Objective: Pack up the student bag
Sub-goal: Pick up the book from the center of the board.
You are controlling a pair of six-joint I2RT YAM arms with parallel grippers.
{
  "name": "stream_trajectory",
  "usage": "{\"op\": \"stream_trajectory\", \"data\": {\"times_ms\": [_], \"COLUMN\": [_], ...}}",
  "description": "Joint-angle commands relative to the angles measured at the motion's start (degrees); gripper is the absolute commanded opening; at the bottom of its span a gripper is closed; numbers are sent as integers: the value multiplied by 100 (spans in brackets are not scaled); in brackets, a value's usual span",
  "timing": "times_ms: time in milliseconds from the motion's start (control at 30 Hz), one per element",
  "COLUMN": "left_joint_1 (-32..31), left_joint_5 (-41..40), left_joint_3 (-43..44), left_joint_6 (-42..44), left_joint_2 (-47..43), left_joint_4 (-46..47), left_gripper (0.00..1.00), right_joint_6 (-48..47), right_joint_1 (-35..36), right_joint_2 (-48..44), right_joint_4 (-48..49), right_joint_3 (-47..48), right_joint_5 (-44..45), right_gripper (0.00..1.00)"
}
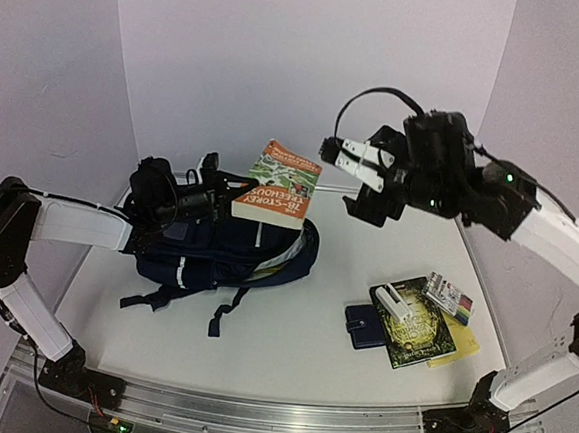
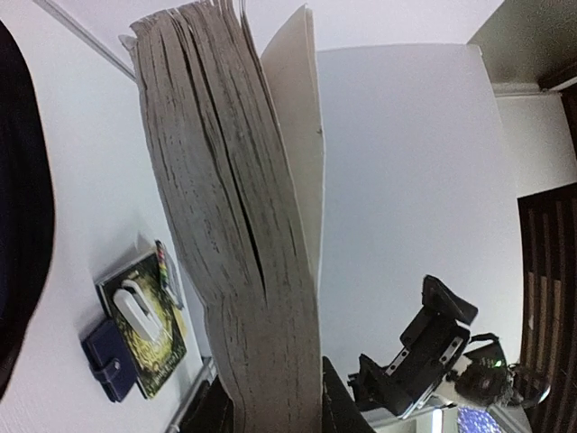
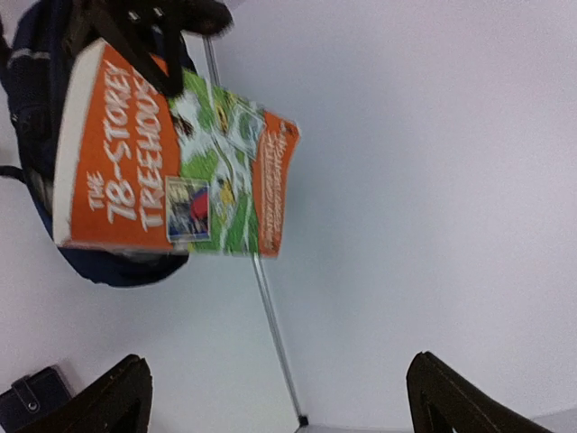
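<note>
Step in hand: loading the book [image 1: 279,184] into the student bag [image 1: 206,255]. We judge the task to be at an early stage, since several items lie unpacked on the tabletop [image 1: 297,378].

The left tool [image 1: 228,204] is clamped on one lower edge of the book; in the left wrist view the page block rises from between its fingers, with the cover sprung slightly away from the pages; the book stands out tilted, up and to the right of this tool, clear of the tabletop. The right tool [image 1: 357,165] has its fingers wide apart and holds nothing; it hangs high, to the right of the book and apart from it.

The student bag lies on the tabletop directly beneath the left tool and the book, and well below and to the left of the right tool. We cannot tell how wide its mouth stands.

Next move, as we judge it: the left tool must lower the book end-first into the mouth; the right tool may need to hold the fabric open; a one-edge grip could let the book pivot.

Well below the right tool lie a wallet [image 1: 366,326], a dark book [image 1: 420,337] and a marker pack [image 1: 451,296].
</note>
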Motion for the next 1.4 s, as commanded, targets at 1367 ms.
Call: {"op": "stream_trajectory", "data": {"times_ms": [1367], "left_joint_1": [-91], "left_joint_5": [123], "left_joint_3": [339], "left_joint_6": [605], "left_joint_2": [423], "left_joint_4": [2465], "left_gripper": [0], "right_joint_6": [11413], "right_joint_1": [-2217], "right_joint_2": [2274], "right_joint_4": [5633], "right_joint_3": [-1177], "right_joint_5": [-7384], "right_gripper": [70]}}
